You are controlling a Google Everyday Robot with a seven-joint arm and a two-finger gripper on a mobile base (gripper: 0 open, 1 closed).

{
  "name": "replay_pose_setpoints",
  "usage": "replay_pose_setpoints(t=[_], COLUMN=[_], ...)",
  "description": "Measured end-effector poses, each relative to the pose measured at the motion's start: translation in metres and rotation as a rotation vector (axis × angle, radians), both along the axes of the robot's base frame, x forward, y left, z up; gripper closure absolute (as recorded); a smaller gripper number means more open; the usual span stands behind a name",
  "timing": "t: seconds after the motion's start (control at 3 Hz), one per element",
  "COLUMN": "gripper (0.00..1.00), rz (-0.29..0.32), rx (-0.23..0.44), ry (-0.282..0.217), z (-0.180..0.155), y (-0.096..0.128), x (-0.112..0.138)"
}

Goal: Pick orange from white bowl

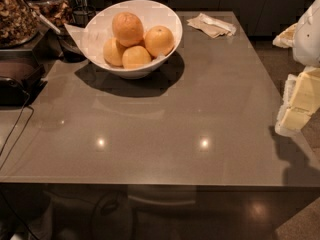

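The round, matte, deep-orange fruit (127, 28) lies topmost in the deep white pointed-lip bowl (95, 36) on the grey worktop (165, 124); the white-and-yellow pincer (300, 101) hangs at the right edge, well apart; it is open.

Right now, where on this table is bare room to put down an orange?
The near half of the table is bare, from the white bowl to the front edge. The strip between bowl and napkin is free too. The far left corner is crowded with jars and a dark appliance. The hand hangs at the right edge.
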State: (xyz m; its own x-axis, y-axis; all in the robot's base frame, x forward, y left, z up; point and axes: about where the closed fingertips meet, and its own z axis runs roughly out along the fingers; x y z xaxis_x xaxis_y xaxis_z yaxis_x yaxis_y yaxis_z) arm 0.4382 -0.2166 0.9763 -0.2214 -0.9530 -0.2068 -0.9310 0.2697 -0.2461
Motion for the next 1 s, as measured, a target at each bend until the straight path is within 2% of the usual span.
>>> replay_pose_setpoints(t=[0.33,0.67,1.0], gripper=[0.0,0.0,0.0], rz=[0.0,-0.034,-0.077], rx=[0.0,0.068,0.171], ry=[0.0,-0.029,-0.025], z=[0.0,0.005,0.009], y=[0.0,0.007,0.019], x=[0.0,0.008,0.026])
